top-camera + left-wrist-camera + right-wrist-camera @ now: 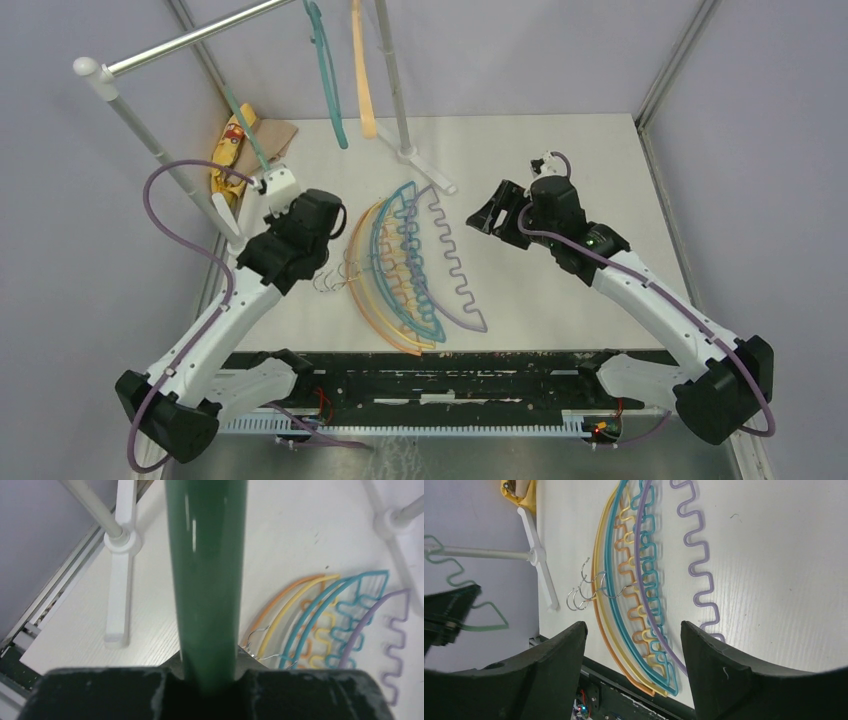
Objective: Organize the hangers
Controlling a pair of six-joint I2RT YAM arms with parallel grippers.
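A pile of hangers (410,265) in orange, yellow, teal and purple lies flat mid-table, hooks pointing left. My left gripper (272,185) is shut on a green hanger (245,125), holding it up beside the rack's white pole. In the left wrist view the green hanger's bar (207,580) runs straight up from between the jaws of the left gripper (209,675). A teal hanger (325,80) and an orange hanger (362,80) hang from the rack's rail. My right gripper (495,215) hovers open to the right of the pile. It (634,630) holds nothing, and the pile (624,580) lies below it.
The rack's white foot (120,580) and slanted pole (150,130) stand at the left, and a second foot (425,165) stands behind the pile. A yellow and tan cloth (235,140) lies at the back left. The table's dark front rail (420,365) runs along the near edge.
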